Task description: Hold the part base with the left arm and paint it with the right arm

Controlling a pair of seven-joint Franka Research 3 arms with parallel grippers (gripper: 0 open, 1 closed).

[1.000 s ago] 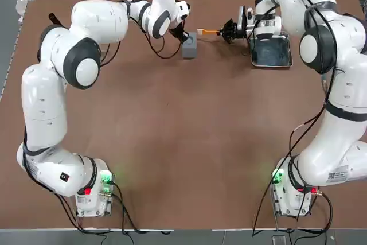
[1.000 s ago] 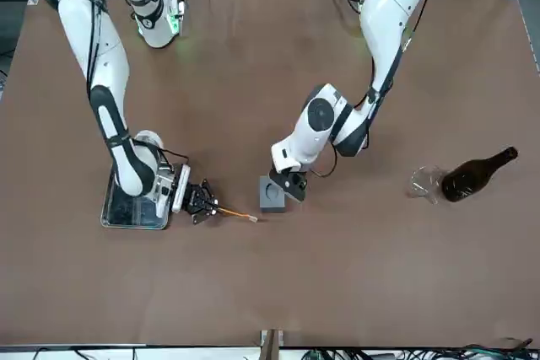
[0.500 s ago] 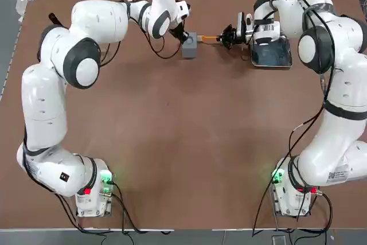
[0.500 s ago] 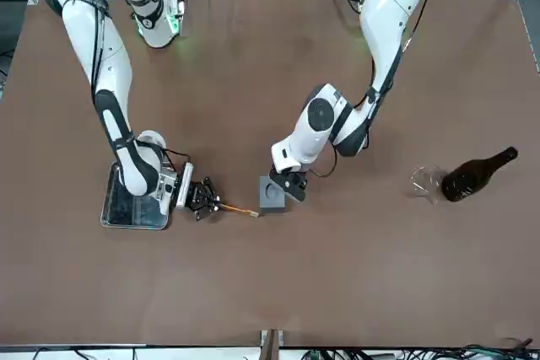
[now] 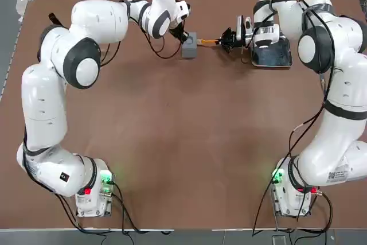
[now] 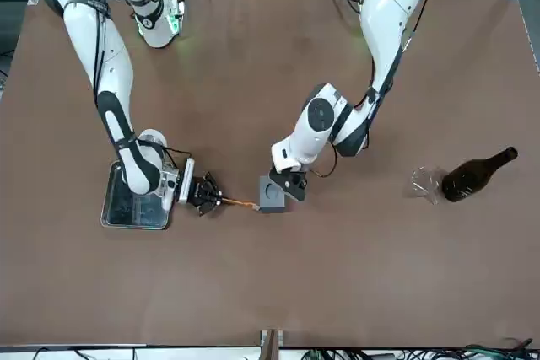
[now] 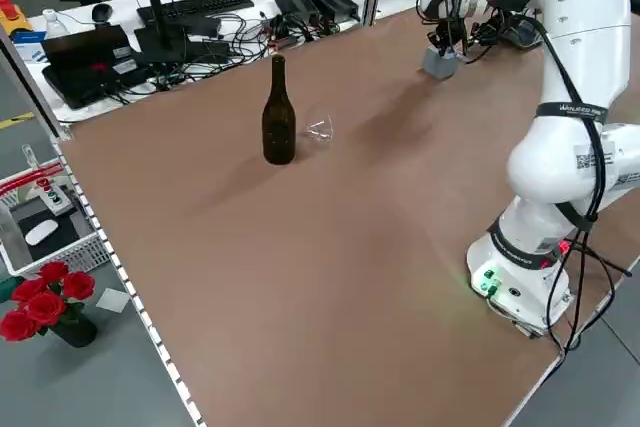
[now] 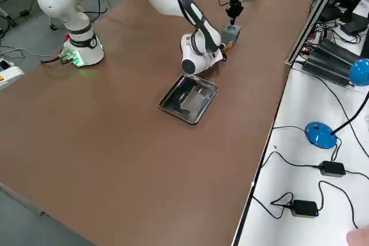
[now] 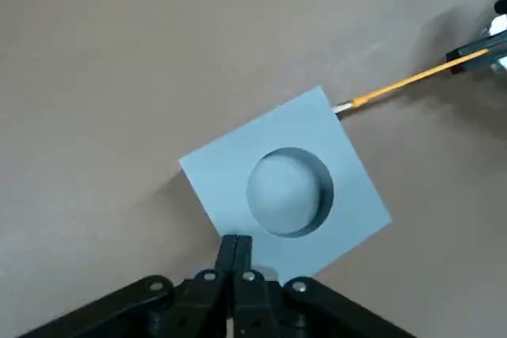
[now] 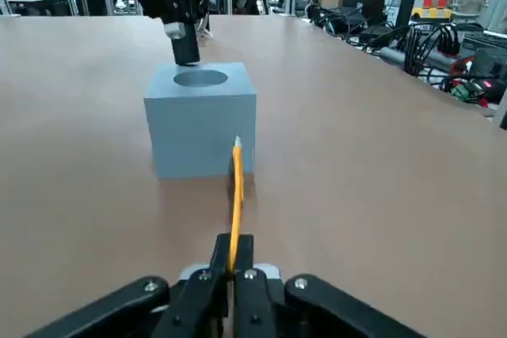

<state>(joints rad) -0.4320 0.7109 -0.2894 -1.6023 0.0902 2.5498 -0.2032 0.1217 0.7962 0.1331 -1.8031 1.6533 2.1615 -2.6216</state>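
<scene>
The small grey cube-shaped part base [image 5: 189, 45] with a round recess in its top face is sitting on the brown worktop [image 5: 183, 142], near the far edge, between the two grippers. The left gripper [image 5: 184, 34], on the white jointed left arm [image 5: 86, 44], is held just above one top corner of the block with its dark fingers [image 9: 235, 255] closed tight together, nothing between them. The right gripper [image 5: 228, 39], at the end of the white jointed right arm [image 5: 327, 44], is lying level with the worktop and pointing at the block; its fingers [image 10: 232, 255] are clamped narrowly on the thin orange handle of a small paintbrush [image 5: 207, 41]. The brush's pale tip is touching the side face of the block that is turned toward the right gripper. A flat rectangular metal tray [image 5: 272, 53] is lying just behind that gripper, under the right wrist. Well apart, on the left arm's side of the worktop, a dark glass bottle [image 7: 278, 112] is standing upright beside a small clear glass [image 7: 320, 130]
</scene>
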